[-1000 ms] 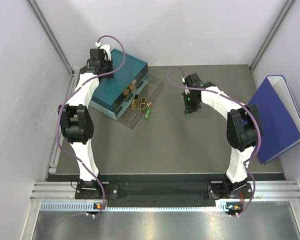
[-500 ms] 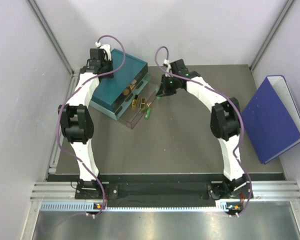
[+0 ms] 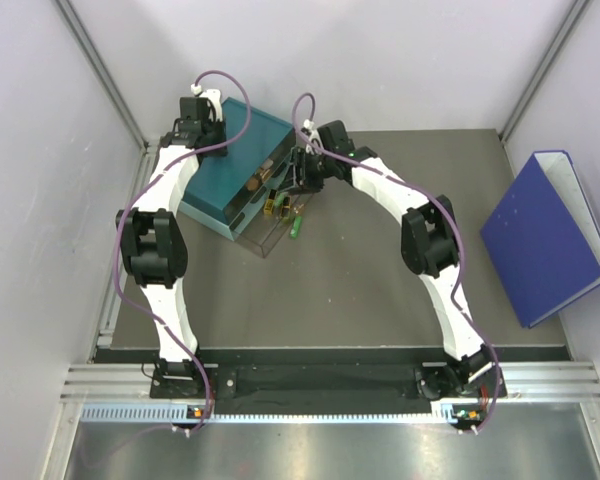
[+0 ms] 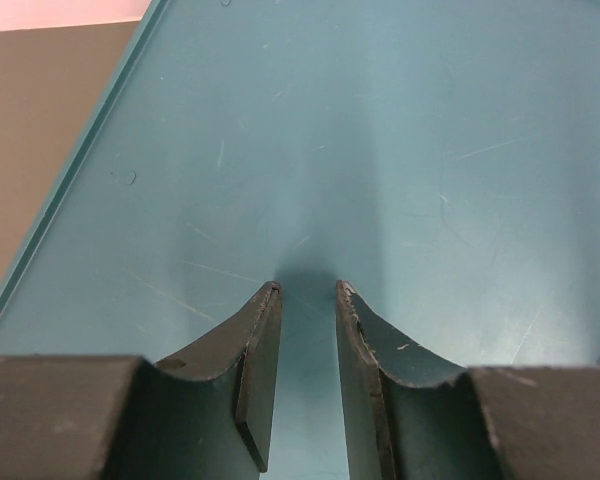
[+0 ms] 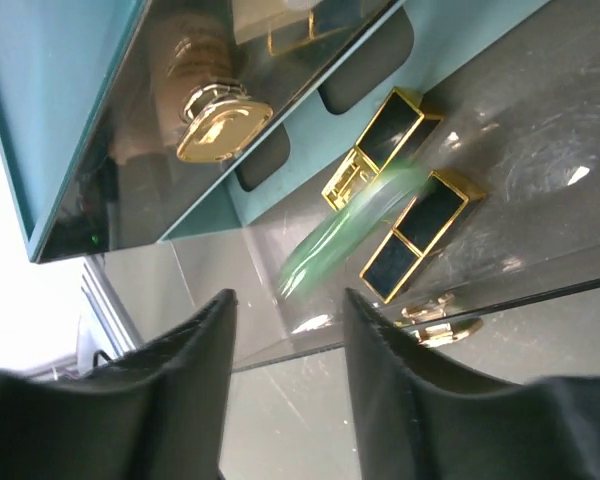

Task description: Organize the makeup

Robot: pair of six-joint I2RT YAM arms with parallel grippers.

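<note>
My right gripper (image 3: pixel 300 186) hangs open over the pulled-out clear drawer (image 3: pixel 270 246) of the teal drawer box (image 3: pixel 235 140). In the right wrist view the fingers of the right gripper (image 5: pixel 285 295) hold nothing. Just beyond them a green tube (image 5: pixel 350 225) is blurred, inside the drawer between two black-and-gold lipsticks (image 5: pixel 385 140) (image 5: pixel 420 235). A tan bottle with a gold cap (image 5: pixel 195 90) lies inside the box, in its closed upper drawer. Another green tube (image 3: pixel 297 226) lies at the drawer's right edge. My left gripper (image 3: pixel 195 112) rests over the box top (image 4: pixel 380 120), with its own fingers (image 4: pixel 308 290) slightly apart and empty.
A big blue binder (image 3: pixel 545 235) leans at the right wall. The white enclosure walls close the table at the back and sides. The drawer's clear front wall (image 5: pixel 430 320) stands just under my right fingers.
My right arm swung left from mid-table to over the drawer. It carried a green item and now its fingers are open, with the green tube loose in the drawer. The left arm stayed still.
</note>
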